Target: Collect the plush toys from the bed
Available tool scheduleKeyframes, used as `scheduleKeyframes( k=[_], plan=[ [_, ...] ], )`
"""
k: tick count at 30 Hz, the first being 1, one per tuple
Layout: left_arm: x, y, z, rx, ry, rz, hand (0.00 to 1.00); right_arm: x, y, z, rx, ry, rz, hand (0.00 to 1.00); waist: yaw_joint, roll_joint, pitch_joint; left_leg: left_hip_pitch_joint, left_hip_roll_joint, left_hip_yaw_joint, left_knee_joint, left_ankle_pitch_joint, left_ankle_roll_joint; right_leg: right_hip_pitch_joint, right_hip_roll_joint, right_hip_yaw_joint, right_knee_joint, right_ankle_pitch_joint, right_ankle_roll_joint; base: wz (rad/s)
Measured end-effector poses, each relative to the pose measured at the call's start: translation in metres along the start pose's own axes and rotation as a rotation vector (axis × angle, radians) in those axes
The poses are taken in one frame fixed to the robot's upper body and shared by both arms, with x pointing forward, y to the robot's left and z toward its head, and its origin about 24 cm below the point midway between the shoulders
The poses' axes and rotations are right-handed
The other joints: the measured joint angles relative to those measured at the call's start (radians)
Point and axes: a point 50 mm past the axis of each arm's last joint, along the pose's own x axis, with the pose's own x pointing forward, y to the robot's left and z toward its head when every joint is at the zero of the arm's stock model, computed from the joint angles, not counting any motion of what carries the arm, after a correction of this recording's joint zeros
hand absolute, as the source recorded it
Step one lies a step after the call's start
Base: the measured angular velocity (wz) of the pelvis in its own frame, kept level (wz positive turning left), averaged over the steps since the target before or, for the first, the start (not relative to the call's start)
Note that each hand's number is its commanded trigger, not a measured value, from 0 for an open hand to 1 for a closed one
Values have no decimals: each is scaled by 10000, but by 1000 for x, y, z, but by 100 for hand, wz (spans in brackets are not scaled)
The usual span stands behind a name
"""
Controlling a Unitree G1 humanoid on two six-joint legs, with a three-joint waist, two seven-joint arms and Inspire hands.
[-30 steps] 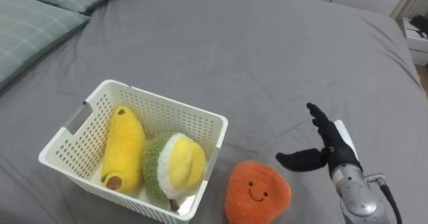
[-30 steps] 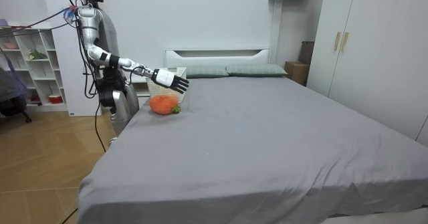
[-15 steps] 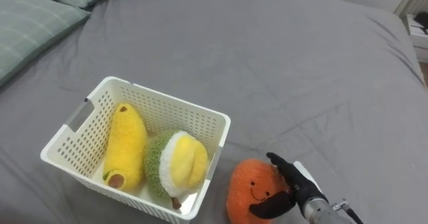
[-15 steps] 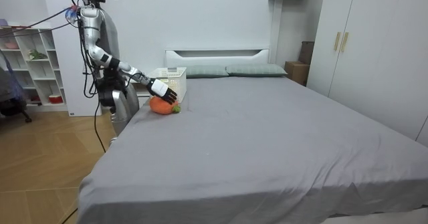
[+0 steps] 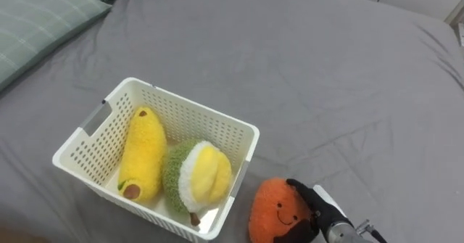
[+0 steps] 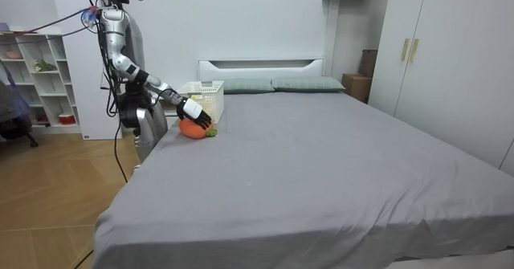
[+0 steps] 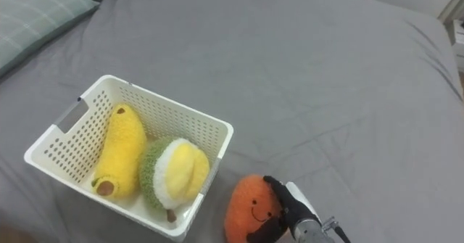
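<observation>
A white slatted basket [image 5: 190, 106] [image 7: 168, 106] stands on the grey bed. In it lie a yellow banana plush [image 5: 141, 152] and a green and yellow durian plush [image 5: 199, 178]. Just right of the basket, near the bed's front edge, sits a round orange plush [image 5: 275, 210] [image 7: 245, 208] with a smiling face. My right hand [image 5: 313, 205] [image 7: 288, 202] presses against its right side, open, fingers along the top and thumb at the lower front. The room view has me standing at the bed's corner, right hand [image 6: 197, 115] down on the orange plush [image 6: 189, 130] beside the basket [image 6: 207, 99].
Green checked pillows [image 5: 43, 14] lie at the bed's head, to my upper left. The grey sheet [image 5: 326, 91] spreads wide beyond the basket and to the right. In the room view, shelves [image 6: 36, 84] stand behind me and a wardrobe [image 6: 450, 68] lines the right wall.
My right hand came down and left from open air over the sheet onto the orange plush, still open. The eye view shifted slightly.
</observation>
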Motion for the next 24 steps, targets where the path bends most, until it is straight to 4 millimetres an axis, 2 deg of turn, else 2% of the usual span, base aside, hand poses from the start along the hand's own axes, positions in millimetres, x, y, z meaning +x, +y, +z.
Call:
scheduleKeyframes(
  k=[6,14,17,19,24],
  plan=[
    [0,-1,0,5,25,-165,0,2,-5,4,-148,-90,-198,100,114,5,3,-46,-17,-130,49,-8,-1,20,-1,-126,-2,0,0,5],
    [-1,7,-12,465,218,7,0,11,-2,9,-111,76,31,100,201,49,42,-150,-45,-335,193,-31,-5,56,-6,-277,9,0,0,8],
    [-2,7,-14,566,243,5,0,12,3,11,-4,43,230,100,298,47,92,-171,-53,-358,210,-31,-5,56,-9,-282,9,0,0,1],
    [-1,7,-13,600,187,-57,0,12,3,12,78,-23,248,100,351,41,157,-245,-57,-359,287,-64,-1,21,-9,-275,9,0,0,0],
    [-1,7,-13,581,187,-165,0,12,5,13,344,-147,397,100,374,44,176,-306,-64,-365,369,-108,18,1,-14,-273,4,1,2,0]
  ],
)
